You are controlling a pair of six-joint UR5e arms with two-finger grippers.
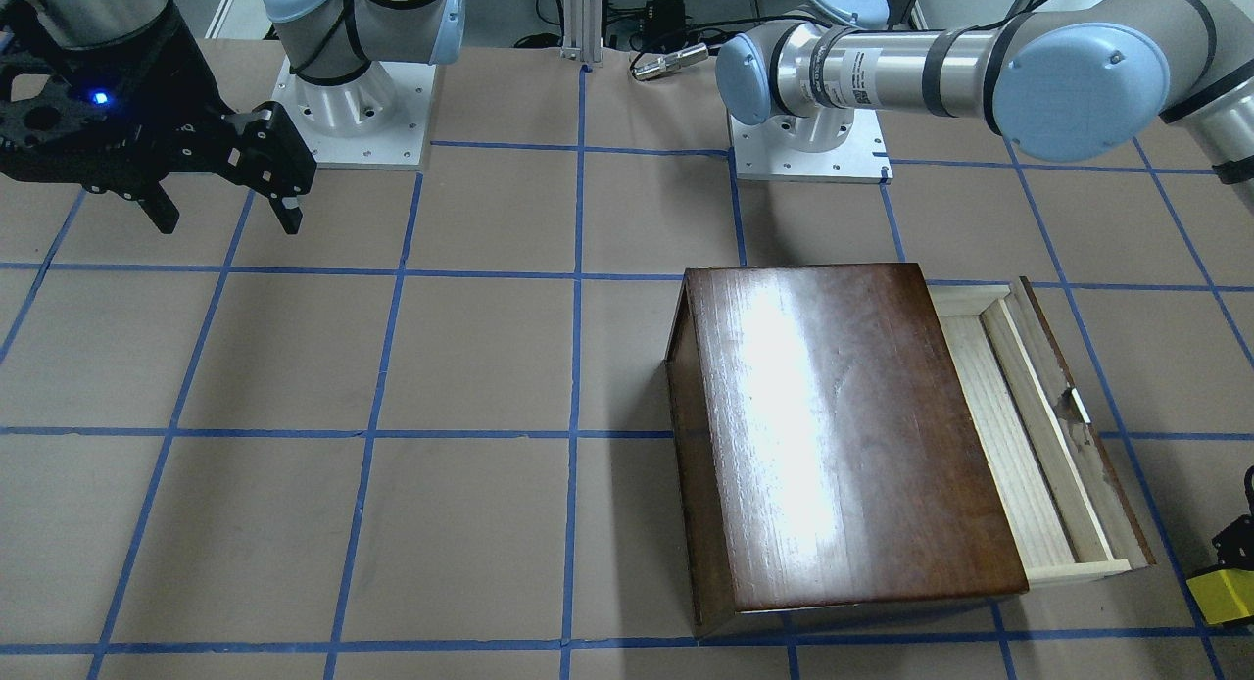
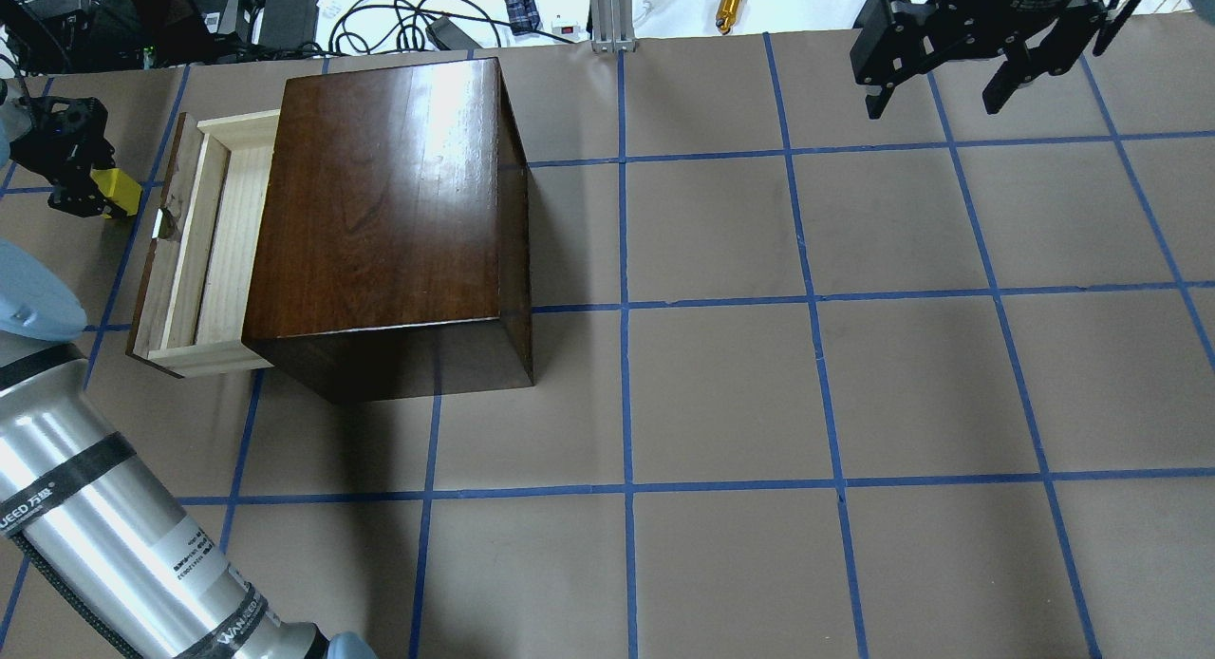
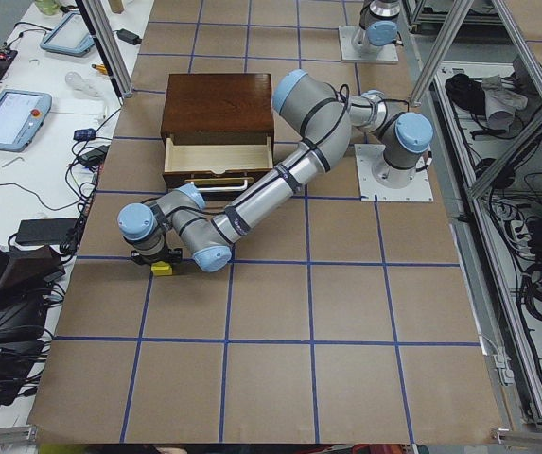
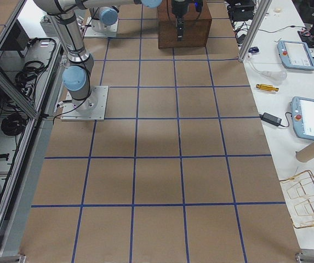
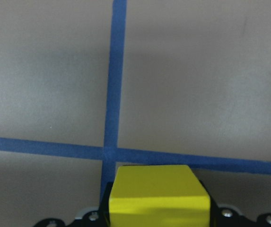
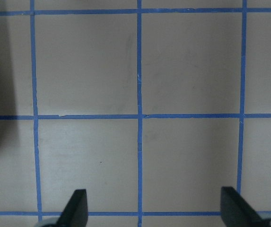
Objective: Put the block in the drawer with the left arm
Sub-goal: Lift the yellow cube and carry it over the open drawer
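**Brown bench, open drawer, block held just outside**

Brown paper with blue tape lines covers the bench [image 2: 721, 393]. Seen from above, a shiny dark wooden box [image 2: 389, 194] stands at 10 o'clock on it. Its drawer [image 2: 218, 232] is pulled out toward 9 o'clock, and the pale wood inside shows.

The block [image 2: 116, 192] is small and yellow. It is outside the drawer, at 9 o'clock from it. It is near the dark front with the little metal handle [image 2: 161, 224], but not touching it.

The left arm [image 2: 104, 536] reaches in from 7 o'clock. Its jaws are clamped on the block, one on each side, as the left wrist camera shows. I cannot tell if the block is lifted or touches the bench.

The right arm [image 1: 88, 9] hangs well away, at 1 o'clock in the view from above. Its jaws are wide apart, with only bench showing between them.
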